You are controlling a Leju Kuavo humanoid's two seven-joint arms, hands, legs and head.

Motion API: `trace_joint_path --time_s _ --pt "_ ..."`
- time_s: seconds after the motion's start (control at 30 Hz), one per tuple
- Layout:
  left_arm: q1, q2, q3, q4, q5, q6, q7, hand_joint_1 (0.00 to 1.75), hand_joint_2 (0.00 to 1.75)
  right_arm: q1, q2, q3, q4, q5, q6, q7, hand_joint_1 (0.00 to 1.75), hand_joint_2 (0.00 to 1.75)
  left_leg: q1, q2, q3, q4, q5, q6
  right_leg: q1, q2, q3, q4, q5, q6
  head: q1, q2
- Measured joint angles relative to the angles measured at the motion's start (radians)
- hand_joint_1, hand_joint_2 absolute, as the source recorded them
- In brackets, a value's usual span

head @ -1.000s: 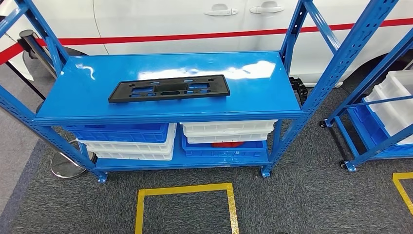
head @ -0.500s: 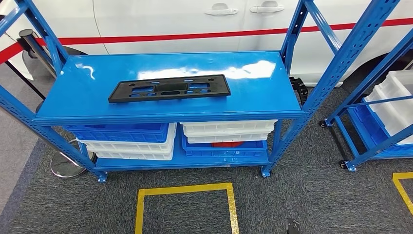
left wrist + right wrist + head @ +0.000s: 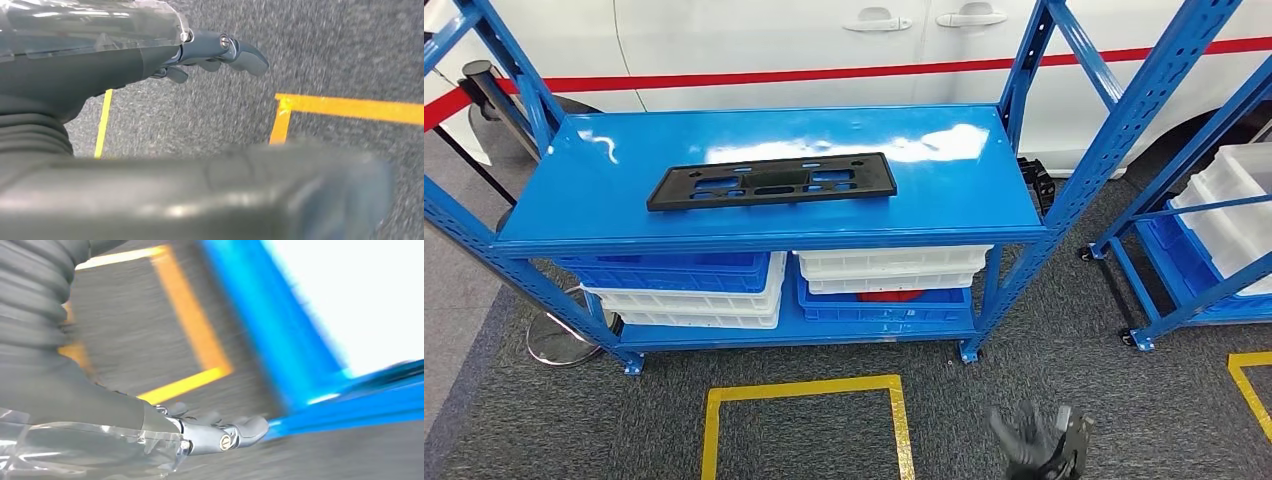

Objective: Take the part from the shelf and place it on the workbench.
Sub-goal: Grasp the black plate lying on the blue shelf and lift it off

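The part (image 3: 772,181) is a long flat black plastic plate with several cut-outs, lying on the top board of the blue shelf (image 3: 944,190), at about its middle. My right hand (image 3: 1041,443) shows at the bottom edge of the head view, low over the carpet and far below the part, holding nothing. The right wrist view is blurred; the right hand's fingers (image 3: 235,432) are stretched out and empty, with blue shelf frame beyond. My left hand (image 3: 220,50) hangs over the carpet, fingers extended, empty.
Blue and white bins (image 3: 724,290) fill the shelf's lower level. A second blue rack with white bins (image 3: 1224,215) stands at the right. A white car (image 3: 824,40) is behind the shelf. Yellow tape (image 3: 804,392) marks a square on the grey carpet. A stanchion base (image 3: 559,340) stands at the left.
My right hand has risen into the head view at the bottom right, from out of sight to clearly visible. The part and shelf have not moved.
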Motion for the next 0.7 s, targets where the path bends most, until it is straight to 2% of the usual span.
trace_joint_path --time_s 0.13,0.2,0.33,0.4,0.47,0.57,0.7 --pt "0.000 0.001 -0.006 0.000 -0.003 -0.006 0.004 0.00 0.00 -0.067 -0.042 -0.016 -0.016 0.003 0.036 -0.028 0.00 1.75 0.000 0.000 -0.001 0.002 0.001 0.001 -0.001 -0.001 0.001 0.000 0.000 0.001 0.000 0.000" --pt "-0.001 0.002 -0.009 0.002 -0.003 -0.013 0.009 0.00 0.00 -0.070 -0.051 -0.028 -0.047 0.020 0.098 -0.056 0.00 1.75 -0.001 0.000 -0.002 0.002 0.001 0.001 -0.001 -0.001 0.000 0.000 0.001 0.002 0.000 0.000" --pt "-0.005 0.006 -0.010 0.004 0.010 -0.021 0.022 0.00 0.00 -0.095 -0.043 -0.091 -0.251 0.113 0.405 -0.098 0.00 1.75 -0.001 0.002 -0.008 0.002 0.002 0.003 -0.002 0.002 -0.003 0.001 0.003 0.005 0.000 0.000" --pt "-0.005 0.007 -0.008 0.005 0.025 -0.023 0.016 0.00 0.00 -0.139 -0.016 -0.121 -0.384 0.119 0.559 -0.102 0.00 1.75 -0.001 0.002 -0.008 0.002 0.003 0.004 -0.001 0.002 -0.004 0.001 0.004 0.005 0.000 0.000" --pt "-0.005 0.007 -0.006 0.005 0.036 -0.024 0.005 0.00 0.00 -0.182 0.029 -0.120 -0.526 0.081 0.663 -0.102 0.00 1.75 -0.001 0.002 -0.006 0.002 0.004 0.004 -0.001 0.001 -0.004 0.001 0.004 0.006 0.000 0.000" --pt "-0.004 0.007 -0.001 0.005 0.049 -0.028 -0.006 0.00 0.00 -0.193 0.100 -0.042 -0.768 -0.025 0.722 -0.094 0.00 1.75 -0.001 0.000 -0.006 0.002 0.005 0.004 -0.001 -0.001 -0.004 0.001 0.004 0.006 0.000 0.000" --pt "-0.001 0.006 0.009 0.005 0.062 -0.040 -0.022 0.00 0.00 -0.154 0.174 0.152 -1.077 -0.110 0.764 -0.088 0.00 1.75 0.000 0.000 -0.007 0.002 0.005 0.004 -0.001 -0.001 -0.005 0.001 0.003 0.005 0.000 0.000"
